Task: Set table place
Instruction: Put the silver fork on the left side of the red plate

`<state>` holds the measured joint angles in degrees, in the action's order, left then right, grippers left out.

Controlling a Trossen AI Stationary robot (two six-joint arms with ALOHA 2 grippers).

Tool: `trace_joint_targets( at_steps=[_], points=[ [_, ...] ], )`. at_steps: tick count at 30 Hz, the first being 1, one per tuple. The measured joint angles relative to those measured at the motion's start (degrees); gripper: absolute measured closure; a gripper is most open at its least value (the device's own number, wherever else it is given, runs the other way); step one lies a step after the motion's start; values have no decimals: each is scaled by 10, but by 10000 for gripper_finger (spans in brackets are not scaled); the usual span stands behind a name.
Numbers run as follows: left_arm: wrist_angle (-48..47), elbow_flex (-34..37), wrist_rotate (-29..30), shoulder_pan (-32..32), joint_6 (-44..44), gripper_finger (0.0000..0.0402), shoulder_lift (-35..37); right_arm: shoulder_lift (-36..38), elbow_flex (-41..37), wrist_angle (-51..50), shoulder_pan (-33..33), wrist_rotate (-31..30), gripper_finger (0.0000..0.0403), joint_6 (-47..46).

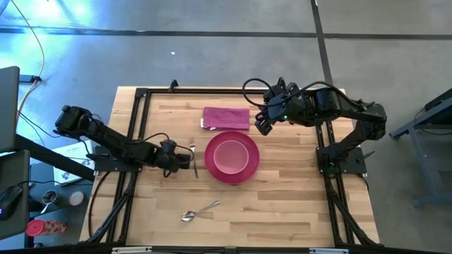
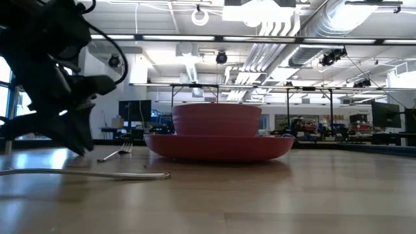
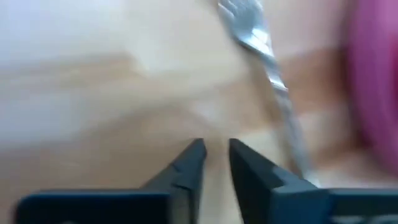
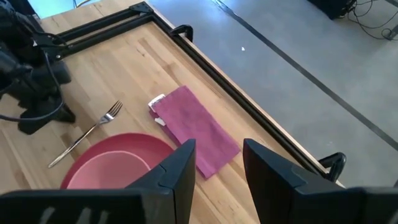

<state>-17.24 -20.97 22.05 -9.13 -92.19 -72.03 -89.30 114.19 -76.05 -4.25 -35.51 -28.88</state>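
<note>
A pink bowl point(image 1: 231, 155) sits in a large pink plate point(image 1: 212, 166) at the table's middle; both also show in the low view point(image 2: 218, 120). A silver fork point(image 1: 193, 156) lies flat just left of the plate. My left gripper point(image 1: 182, 159) is low over the table by the fork's handle point(image 3: 283, 106), its fingers point(image 3: 189, 165) a narrow gap apart and empty. A folded magenta napkin point(image 1: 226, 118) lies flat beyond the plate. My right gripper point(image 4: 217, 168) hovers open and empty above the napkin's right end point(image 4: 211, 149). A silver spoon point(image 1: 200, 210) lies near the front edge.
The black rail frame point(image 1: 138, 127) runs along the table's left, right and far sides. Bare wood lies right of the plate point(image 1: 289, 169) and along the near edge. The spoon's handle point(image 2: 84, 173) crosses the foreground of the low view.
</note>
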Motion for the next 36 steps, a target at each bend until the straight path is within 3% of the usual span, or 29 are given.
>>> trace_joint_targets(
  at_steps=[3,7,14,19,36],
  points=[
    [-82,-17,48,3,13,389,3,0,0,0,0,0,277,4],
    [-110,-23,55,54,21,394,-5,0,0,0,0,0,277,7],
    [-9,-24,36,167,160,400,-28,0,0,0,0,0,277,9],
    [39,-26,-8,225,231,401,-50,0,0,-4,0,1,277,9],
    [99,-49,5,235,249,402,-97,0,0,-9,0,2,277,9]
  ],
)
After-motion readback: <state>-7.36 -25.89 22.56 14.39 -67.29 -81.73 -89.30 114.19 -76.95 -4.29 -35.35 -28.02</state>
